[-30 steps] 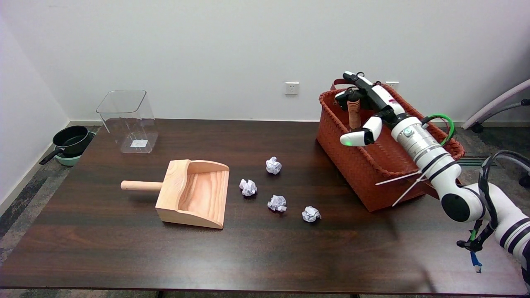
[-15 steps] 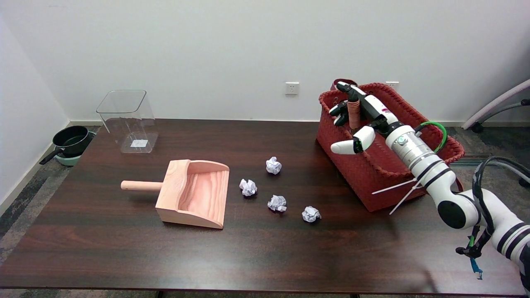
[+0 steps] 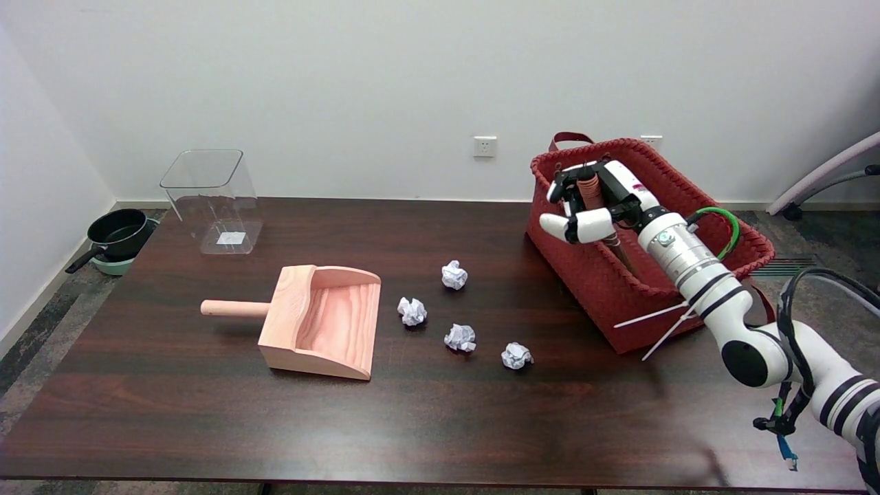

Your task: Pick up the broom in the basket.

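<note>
Most of the broom (image 3: 591,192) is hidden: only parts of its brown handle show, between the fingers of the robot hand (image 3: 591,199) and just below it, and the rest is lost behind the hand and the wall of the red basket (image 3: 584,268). The right arm (image 3: 777,344) is cut off by the right edge. The bench (image 3: 412,412) ends just above the bottom edge.

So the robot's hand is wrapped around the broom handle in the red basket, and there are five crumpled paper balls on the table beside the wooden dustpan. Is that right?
Nearly. The head view shows four paper balls, not five, lying on the table beside the wooden dustpan. The rest holds: the right hand has its fingers around the broom handle in the red basket.
</note>
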You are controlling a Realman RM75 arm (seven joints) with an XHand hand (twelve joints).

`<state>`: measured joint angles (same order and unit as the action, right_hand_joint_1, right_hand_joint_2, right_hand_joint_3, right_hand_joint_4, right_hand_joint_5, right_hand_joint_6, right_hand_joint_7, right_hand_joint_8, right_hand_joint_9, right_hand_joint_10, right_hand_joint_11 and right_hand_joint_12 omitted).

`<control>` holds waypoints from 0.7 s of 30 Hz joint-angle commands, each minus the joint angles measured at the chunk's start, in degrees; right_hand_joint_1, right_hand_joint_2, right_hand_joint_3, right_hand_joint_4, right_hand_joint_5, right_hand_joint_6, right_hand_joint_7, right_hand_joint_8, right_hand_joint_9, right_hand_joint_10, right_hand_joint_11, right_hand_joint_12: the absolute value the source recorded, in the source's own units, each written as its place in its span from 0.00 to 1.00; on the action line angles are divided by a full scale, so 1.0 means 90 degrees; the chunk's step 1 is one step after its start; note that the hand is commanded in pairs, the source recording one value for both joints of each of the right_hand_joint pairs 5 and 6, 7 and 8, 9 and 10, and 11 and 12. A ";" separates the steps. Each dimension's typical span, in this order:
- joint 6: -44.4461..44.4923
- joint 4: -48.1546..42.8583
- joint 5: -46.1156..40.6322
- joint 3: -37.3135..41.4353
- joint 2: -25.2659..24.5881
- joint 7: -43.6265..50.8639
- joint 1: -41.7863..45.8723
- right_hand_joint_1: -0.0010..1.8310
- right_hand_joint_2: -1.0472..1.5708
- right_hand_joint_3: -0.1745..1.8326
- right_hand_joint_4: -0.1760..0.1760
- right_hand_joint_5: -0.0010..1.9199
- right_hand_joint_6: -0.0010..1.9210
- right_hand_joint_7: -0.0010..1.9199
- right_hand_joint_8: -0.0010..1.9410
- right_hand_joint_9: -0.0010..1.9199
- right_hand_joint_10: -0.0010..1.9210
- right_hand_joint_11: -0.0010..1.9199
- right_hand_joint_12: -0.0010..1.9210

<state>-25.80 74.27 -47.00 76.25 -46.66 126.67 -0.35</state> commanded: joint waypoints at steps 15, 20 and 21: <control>-0.1250 -0.0027 -0.0472 -0.0225 -0.0235 0.0373 -0.0272 0.55 0.72 0.55 0.50 1.00 1.00 0.97 0.96 0.98 0.98 0.94 0.94; -0.1264 0.0092 -0.0472 -0.0225 -0.0235 0.0403 -0.0304 0.54 0.71 0.55 0.50 1.00 1.00 1.00 0.99 1.00 1.00 0.98 0.98; -0.1264 0.0115 -0.0472 -0.0225 -0.0242 0.0403 -0.0307 0.54 0.72 0.55 0.50 1.00 1.00 1.00 0.99 1.00 1.00 0.99 0.99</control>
<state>-33.31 73.61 -50.23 74.80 -48.00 128.04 -1.63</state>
